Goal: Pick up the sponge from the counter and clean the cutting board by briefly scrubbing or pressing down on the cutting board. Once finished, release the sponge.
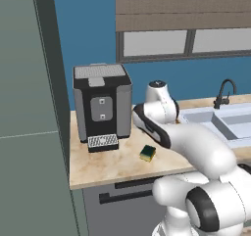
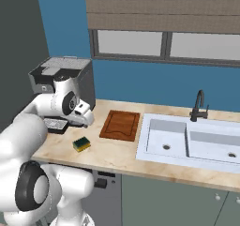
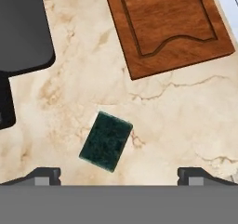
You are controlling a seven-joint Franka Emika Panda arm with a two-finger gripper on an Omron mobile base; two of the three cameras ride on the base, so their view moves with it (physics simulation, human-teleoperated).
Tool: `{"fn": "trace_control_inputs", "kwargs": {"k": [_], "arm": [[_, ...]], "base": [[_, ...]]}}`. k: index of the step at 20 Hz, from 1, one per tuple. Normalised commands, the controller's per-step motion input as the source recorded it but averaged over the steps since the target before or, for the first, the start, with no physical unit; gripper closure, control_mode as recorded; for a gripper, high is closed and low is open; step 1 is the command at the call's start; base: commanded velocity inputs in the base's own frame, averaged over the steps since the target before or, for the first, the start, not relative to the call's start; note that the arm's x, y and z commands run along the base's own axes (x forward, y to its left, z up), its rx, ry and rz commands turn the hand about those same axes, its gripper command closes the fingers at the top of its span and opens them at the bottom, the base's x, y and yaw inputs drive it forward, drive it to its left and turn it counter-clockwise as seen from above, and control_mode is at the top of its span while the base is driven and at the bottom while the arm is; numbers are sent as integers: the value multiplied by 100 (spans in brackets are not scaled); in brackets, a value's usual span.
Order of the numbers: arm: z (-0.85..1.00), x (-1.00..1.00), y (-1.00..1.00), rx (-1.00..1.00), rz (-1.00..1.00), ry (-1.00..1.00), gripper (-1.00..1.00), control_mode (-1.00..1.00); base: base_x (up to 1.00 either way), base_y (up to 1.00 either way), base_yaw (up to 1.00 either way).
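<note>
While the gripper (image 3: 118, 174) hangs spread wide and empty, the sponge (image 3: 106, 141) lies on the counter (image 3: 186, 125) just short of the cutting board (image 3: 167, 25). Looks light, squashy; pinch across its short sides.

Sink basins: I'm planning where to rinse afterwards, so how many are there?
2. The left basin lies beside the cutting board; the right basin sits past the faucet. Both are set into the counter.
</note>
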Motion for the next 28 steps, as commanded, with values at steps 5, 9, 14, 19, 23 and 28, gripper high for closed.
{"fn": "trace_control_inputs", "kwargs": {"k": [5,9,14,19,23,28], "arm": [[-44,25,0,0,0,0,-100,-100],[-38,24,0,0,0,0,-100,-100],[-29,4,1,0,0,0,-100,-100],[-29,0,0,0,0,0,-100,-100],[-24,0,0,0,0,0,-100,-100],[-31,0,0,0,0,0,-100,-100]], "base": [[0,0,0],[0,0,0],[0,0,0],[0,0,0],[0,0,0],[0,0,0]]}}
